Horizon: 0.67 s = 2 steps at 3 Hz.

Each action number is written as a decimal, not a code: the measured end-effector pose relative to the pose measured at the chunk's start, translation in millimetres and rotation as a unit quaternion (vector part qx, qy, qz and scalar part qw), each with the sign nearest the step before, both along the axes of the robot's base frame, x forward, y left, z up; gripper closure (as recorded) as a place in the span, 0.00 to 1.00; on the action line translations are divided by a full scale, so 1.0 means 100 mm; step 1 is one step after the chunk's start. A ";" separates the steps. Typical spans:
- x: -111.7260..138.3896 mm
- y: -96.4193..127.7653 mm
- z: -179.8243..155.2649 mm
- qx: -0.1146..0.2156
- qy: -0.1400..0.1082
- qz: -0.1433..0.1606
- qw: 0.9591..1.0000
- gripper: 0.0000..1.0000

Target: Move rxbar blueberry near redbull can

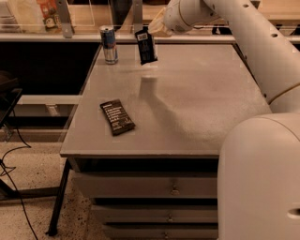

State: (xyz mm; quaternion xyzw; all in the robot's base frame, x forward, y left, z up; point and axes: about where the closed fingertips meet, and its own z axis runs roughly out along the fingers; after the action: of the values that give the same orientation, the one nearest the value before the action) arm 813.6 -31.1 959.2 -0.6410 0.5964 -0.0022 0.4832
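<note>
The rxbar blueberry (146,47), a dark navy wrapper with white text lines, hangs upright in the air above the far part of the table. My gripper (151,31) is shut on its top end, reaching in from the upper right. The bar's shadow falls on the table below it. The redbull can (109,44), silver and blue, stands upright at the table's far left corner, a short way to the left of the held bar.
A black-brown wrapped bar (117,117) lies flat near the left front of the grey table (201,108). My white arm (253,42) crosses the right side. Drawers (173,187) sit under the table. A shelf rail with containers (28,11) runs behind.
</note>
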 end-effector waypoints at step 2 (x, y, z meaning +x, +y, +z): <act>0.21 0.29 -0.18 0.012 0.011 0.008 1.000 0.82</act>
State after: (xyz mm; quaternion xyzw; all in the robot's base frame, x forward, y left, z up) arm 834.8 -2.2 941.2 -0.6399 0.5966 0.0155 0.4840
